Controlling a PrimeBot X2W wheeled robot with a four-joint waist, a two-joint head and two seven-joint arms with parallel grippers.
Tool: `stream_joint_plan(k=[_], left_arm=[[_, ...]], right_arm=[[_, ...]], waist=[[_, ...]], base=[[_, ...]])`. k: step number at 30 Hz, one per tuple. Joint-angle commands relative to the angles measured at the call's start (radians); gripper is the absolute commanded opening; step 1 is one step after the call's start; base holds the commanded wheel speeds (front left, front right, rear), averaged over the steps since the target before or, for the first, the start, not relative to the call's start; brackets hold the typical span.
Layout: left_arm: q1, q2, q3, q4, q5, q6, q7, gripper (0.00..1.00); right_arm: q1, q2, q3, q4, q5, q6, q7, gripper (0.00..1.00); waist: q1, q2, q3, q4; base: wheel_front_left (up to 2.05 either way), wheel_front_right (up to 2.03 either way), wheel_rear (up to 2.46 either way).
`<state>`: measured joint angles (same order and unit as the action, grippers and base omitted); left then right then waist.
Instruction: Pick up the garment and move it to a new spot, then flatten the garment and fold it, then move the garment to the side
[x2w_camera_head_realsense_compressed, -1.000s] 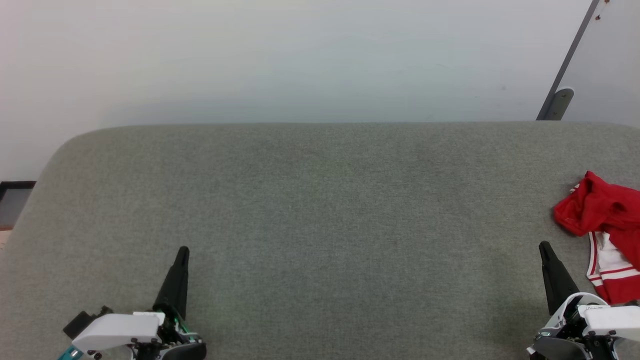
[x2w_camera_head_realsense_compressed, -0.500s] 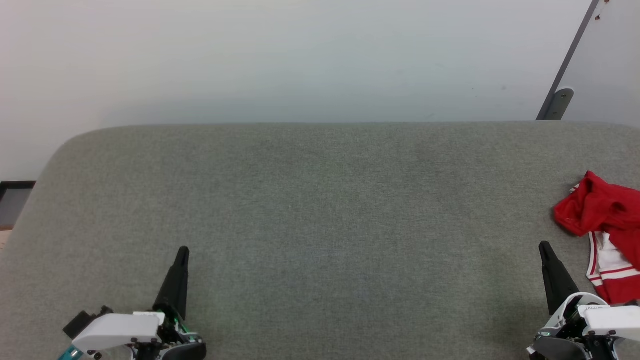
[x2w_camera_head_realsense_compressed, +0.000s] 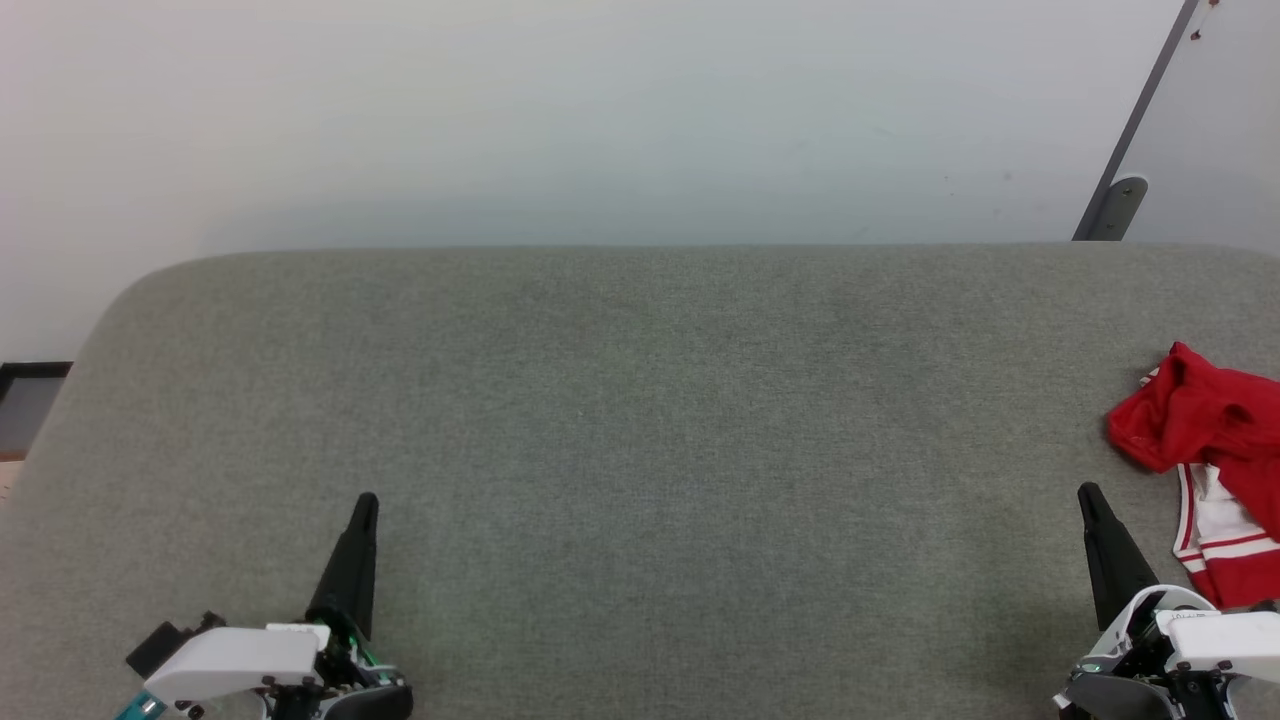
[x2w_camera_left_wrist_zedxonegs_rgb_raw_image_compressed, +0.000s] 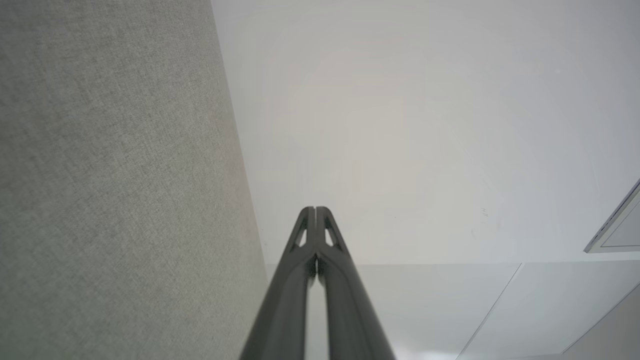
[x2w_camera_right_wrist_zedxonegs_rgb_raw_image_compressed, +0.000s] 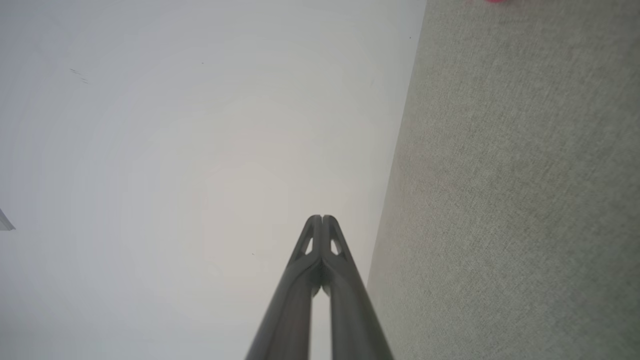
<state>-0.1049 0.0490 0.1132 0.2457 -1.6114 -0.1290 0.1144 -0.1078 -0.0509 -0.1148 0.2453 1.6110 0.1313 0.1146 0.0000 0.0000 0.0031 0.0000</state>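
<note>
The garment (x2w_camera_head_realsense_compressed: 1205, 440) lies crumpled at the right edge of the grey fabric surface (x2w_camera_head_realsense_compressed: 640, 450), red with a white, red-striped part below; its lettering is hidden and it runs out of the head view. A sliver of red, the garment (x2w_camera_right_wrist_zedxonegs_rgb_raw_image_compressed: 495, 1), shows at the top edge of the right wrist view. My right gripper (x2w_camera_head_realsense_compressed: 1090, 497) rests just left of it, apart from the cloth, fingers pressed together and empty (x2w_camera_right_wrist_zedxonegs_rgb_raw_image_compressed: 322, 218). My left gripper (x2w_camera_head_realsense_compressed: 366, 500) sits at the lower left, far from the garment, also shut on nothing (x2w_camera_left_wrist_zedxonegs_rgb_raw_image_compressed: 315, 209).
The grey surface has a rounded far-left corner and a straight far edge against a pale wall (x2w_camera_head_realsense_compressed: 600, 120). A dark slanted bar with a grey bracket (x2w_camera_head_realsense_compressed: 1118, 205) stands behind the far right. A dark floor patch (x2w_camera_head_realsense_compressed: 25, 400) shows at left.
</note>
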Motion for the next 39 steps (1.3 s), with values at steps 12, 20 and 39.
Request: stream_joint_plan(k=[12,20,39], left_arm=[[-0.008,0.000,0.002,-0.002,-0.003,-0.003,0.003,0.00],[-0.008,0.000,0.002,-0.002,-0.003,-0.003,0.003,0.00],[-0.008,0.000,0.002,-0.002,-0.003,-0.003,0.003,0.00]], right_arm=[[-0.002,0.003,0.000,-0.002,0.004,-0.001,0.002,0.00],[-0.002,0.003,0.000,-0.002,0.004,-0.001,0.002,0.00],[-0.002,0.003,0.000,-0.002,0.004,-0.001,0.002,0.00]], waist=[[0.0000,0.0000,0.000,0.000],[0.0000,0.0000,0.000,0.000],[0.0000,0.0000,0.000,0.000]], base=[[0.00,0.00,0.00],[0.00,0.00,0.00],[0.00,0.00,0.00]])
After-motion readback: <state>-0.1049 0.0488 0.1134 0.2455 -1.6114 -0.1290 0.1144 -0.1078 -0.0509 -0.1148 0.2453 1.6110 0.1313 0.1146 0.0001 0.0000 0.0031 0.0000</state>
